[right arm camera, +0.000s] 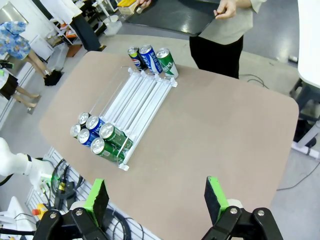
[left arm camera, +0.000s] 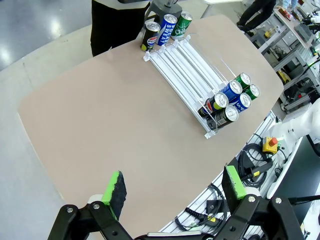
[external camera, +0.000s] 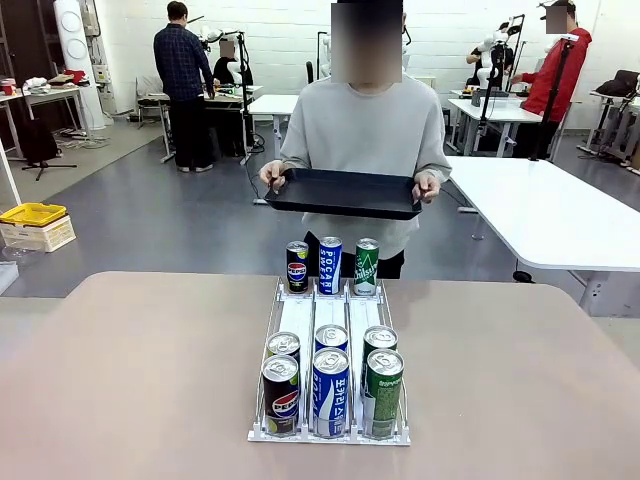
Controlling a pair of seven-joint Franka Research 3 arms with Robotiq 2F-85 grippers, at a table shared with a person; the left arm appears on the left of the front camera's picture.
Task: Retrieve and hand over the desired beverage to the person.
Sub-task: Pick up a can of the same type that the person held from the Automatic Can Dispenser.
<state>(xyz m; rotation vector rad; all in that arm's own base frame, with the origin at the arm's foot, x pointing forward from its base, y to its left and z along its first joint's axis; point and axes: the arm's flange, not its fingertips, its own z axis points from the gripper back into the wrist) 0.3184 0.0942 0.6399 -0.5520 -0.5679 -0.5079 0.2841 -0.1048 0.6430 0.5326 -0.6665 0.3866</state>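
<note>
My left pincer (left arm camera: pixel 174 186) hung released above the near edge of the tabletop (left arm camera: pixel 110 115), its green pads wide apart with nothing between them. My right pincer (right arm camera: pixel 156 198) was also spread open and empty, high over the tabletop's near edge.

In the middle of the tabletop lay a clear three-lane rack (external camera: pixel 331 312). Six cans stood at its near end, two in each lane: dark Pepsi cans (external camera: pixel 281 395) on the left, blue-and-white cans (external camera: pixel 331 392) in the middle and green cans (external camera: pixel 383 393) on the right. Three more stood at its far end: a single Pepsi can (external camera: pixel 297 266), a Pocari Sweat can (external camera: pixel 330 265) and a single green can (external camera: pixel 366 266).

Beyond the far edge stood the person (external camera: pixel 365 130) in a light grey sweatshirt, holding a black tray (external camera: pixel 345 195) level by its two ends, apart from the cans. I could not tell which drink was wanted.
</note>
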